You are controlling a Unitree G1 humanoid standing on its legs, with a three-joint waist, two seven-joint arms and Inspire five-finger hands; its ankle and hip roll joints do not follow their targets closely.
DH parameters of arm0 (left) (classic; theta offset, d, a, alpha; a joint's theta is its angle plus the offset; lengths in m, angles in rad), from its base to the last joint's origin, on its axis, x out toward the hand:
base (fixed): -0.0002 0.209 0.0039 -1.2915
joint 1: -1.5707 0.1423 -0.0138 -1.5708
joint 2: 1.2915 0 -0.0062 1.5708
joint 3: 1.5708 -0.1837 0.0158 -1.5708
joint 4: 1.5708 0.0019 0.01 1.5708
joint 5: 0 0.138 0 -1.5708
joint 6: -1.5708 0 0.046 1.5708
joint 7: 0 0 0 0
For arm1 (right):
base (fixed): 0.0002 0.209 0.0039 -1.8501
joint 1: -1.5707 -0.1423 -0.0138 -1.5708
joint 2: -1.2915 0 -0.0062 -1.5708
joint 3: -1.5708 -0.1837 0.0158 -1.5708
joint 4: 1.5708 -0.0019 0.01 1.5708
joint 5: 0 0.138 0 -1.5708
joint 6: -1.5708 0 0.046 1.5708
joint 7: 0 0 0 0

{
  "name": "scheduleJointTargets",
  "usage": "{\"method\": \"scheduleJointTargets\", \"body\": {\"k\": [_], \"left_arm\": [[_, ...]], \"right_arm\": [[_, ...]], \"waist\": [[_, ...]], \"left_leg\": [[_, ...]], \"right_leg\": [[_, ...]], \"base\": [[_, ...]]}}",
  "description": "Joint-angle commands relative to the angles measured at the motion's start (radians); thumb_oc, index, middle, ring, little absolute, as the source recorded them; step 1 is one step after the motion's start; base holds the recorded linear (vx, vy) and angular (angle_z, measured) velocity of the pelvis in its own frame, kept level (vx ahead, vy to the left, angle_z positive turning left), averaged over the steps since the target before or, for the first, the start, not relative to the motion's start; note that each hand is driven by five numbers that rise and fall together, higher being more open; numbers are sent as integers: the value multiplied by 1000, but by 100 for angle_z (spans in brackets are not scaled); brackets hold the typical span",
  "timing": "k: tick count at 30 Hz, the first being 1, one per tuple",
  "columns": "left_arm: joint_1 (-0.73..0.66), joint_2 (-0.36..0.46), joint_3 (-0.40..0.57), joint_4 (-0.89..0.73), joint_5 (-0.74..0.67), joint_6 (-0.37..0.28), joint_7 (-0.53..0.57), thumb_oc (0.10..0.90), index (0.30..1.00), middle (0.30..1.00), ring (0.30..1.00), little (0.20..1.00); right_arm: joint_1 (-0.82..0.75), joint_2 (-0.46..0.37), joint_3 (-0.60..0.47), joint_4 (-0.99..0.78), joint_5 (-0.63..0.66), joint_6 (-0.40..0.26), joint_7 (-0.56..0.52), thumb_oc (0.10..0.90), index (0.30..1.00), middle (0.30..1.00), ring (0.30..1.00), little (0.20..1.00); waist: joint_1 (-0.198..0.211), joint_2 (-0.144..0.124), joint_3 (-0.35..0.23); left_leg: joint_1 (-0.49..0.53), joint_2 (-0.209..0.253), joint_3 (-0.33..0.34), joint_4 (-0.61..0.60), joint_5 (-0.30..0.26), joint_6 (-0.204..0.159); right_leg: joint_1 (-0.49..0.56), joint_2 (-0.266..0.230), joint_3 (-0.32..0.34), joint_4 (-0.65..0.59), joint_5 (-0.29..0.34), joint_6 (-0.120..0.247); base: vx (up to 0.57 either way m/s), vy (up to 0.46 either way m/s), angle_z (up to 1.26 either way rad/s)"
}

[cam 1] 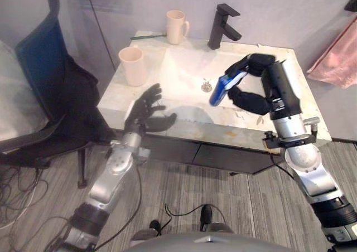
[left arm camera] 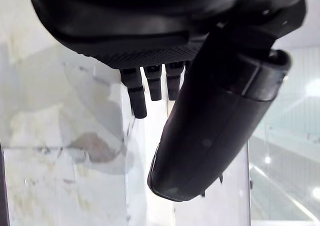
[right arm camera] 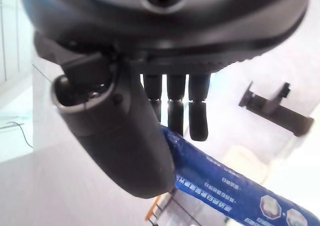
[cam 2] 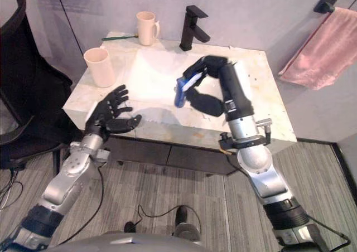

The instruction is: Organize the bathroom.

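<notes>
A blue toothpaste tube (cam 1: 222, 88) hangs tilted over the front of the white sink basin (cam 1: 187, 68), above the drain. My right hand (cam 1: 255, 63) is shut on it, fingers on its upper end and thumb below. In the right wrist view the tube (right arm camera: 235, 186) runs between thumb and fingers. My left hand (cam 1: 146, 104) hovers open at the counter's front left edge, holding nothing; its straight fingers (left arm camera: 139, 93) show over the marble top. A cream cup (cam 1: 133, 66) stands on the counter left of the basin. A cream mug (cam 1: 176, 27) stands at the back beside a green toothbrush (cam 1: 148, 36).
A black faucet (cam 1: 221, 26) rises behind the basin. The marble counter (cam 1: 290, 118) has bare room right of the sink. A pink towel (cam 2: 318, 54) hangs on the right wall. A dark chair (cam 1: 47, 79) with black cloth stands left of the vanity.
</notes>
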Motion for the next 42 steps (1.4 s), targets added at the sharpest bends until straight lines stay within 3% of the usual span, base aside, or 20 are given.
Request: {"method": "scheduleJointTargets", "body": {"k": [1,6,8,12,14,16,18,19,20,22,30,35,38,42], "left_arm": [[-47,45,28,-39,49,-125,53,800,900,900,900,900],[30,52,60,-82,35,-197,44,800,900,900,900,900],[56,52,44,-108,24,-244,62,800,900,900,900,900],[58,59,22,-117,26,-277,51,800,900,900,900,900],[46,64,4,-119,37,-272,44,800,900,900,900,900],[34,63,-18,-111,32,-268,49,800,900,900,900,900],[35,60,-24,-103,26,-271,51,800,900,900,900,900],[35,60,-23,-103,25,-271,51,800,900,900,900,900],[39,64,-36,-84,20,-294,50,800,900,900,900,900],[44,66,-41,-68,15,-314,38,800,900,900,900,900],[72,61,-76,-56,12,-337,24,800,900,900,900,900],[77,53,-108,-52,8,-339,32,800,900,900,900,900],[77,52,-111,-55,12,-337,30,800,900,900,900,900],[75,52,-131,-55,19,-329,42,800,900,900,900,900]], "right_arm": [[-238,-47,-125,18,-40,-175,-204,400,300,300,300,300],[-312,-56,-131,60,-137,-170,-409,400,300,300,300,300],[-358,-54,-127,95,-169,-174,-510,400,300,300,300,300],[-384,-47,-120,154,-192,-207,-589,400,300,300,300,300],[-397,-52,-122,197,-186,-236,-606,400,300,300,300,300],[-414,-63,-124,228,-159,-266,-593,400,300,300,300,300],[-422,-65,-125,226,-146,-274,-578,400,300,300,300,300],[-423,-65,-125,226,-144,-275,-578,400,300,300,300,300],[-438,-62,-115,227,-130,-276,-575,400,300,300,300,300],[-449,-60,-113,239,-83,-288,-547,400,300,300,300,300],[-482,-44,-114,269,21,-271,-484,400,300,300,300,300],[-483,-25,-112,291,162,-309,-415,400,300,300,300,300],[-483,-19,-117,290,196,-318,-397,400,300,300,300,300],[-488,11,-129,273,341,-343,-308,400,300,300,300,300]], "waist": [[56,24,-38],[107,16,-28],[132,16,-23],[137,19,-6],[123,15,1],[99,11,0],[86,7,0],[84,8,0],[68,5,8],[58,5,7],[76,-1,-16],[81,-6,-30],[81,-7,-31],[83,-8,-34]], "left_leg": [[1,-38,-43,33,-92,-6],[-8,-50,-75,38,-96,3],[-18,-58,-98,40,-91,19],[-17,-63,-145,33,-87,38],[-8,-70,-187,30,-90,41],[7,-79,-235,31,-101,34],[21,-91,-257,30,-118,33],[23,-91,-259,30,-120,33],[34,-108,-286,41,-127,35],[43,-114,-307,37,-130,41],[49,-95,-289,34,-127,29],[36,-66,-236,51,-128,12],[33,-61,-227,55,-128,9],[20,-52,-217,77,-130,-1]], "right_leg": [[92,0,-92,20,-173,87],[79,-25,-121,56,-177,93],[63,-38,-128,130,-203,89],[-5,-62,-92,310,-178,80],[-35,-35,-46,320,-182,74],[-48,0,7,206,-183,75],[-67,9,39,120,-132,90],[-66,12,41,109,-125,91],[-115,31,77,83,-74,93],[-116,54,116,79,-70,82],[-35,66,81,16,-87,56],[17,76,66,-3,-125,35],[23,76,61,-5,-129,33],[38,78,52,-5,-142,25]], "base": [[-9,47,4],[-12,54,22],[-6,60,29],[15,15,43],[117,-76,72],[175,-117,68],[132,-79,45],[158,-113,49],[149,-112,49],[153,-125,58],[98,-98,39],[65,-69,9],[45,-58,13],[51,-57,17]]}}
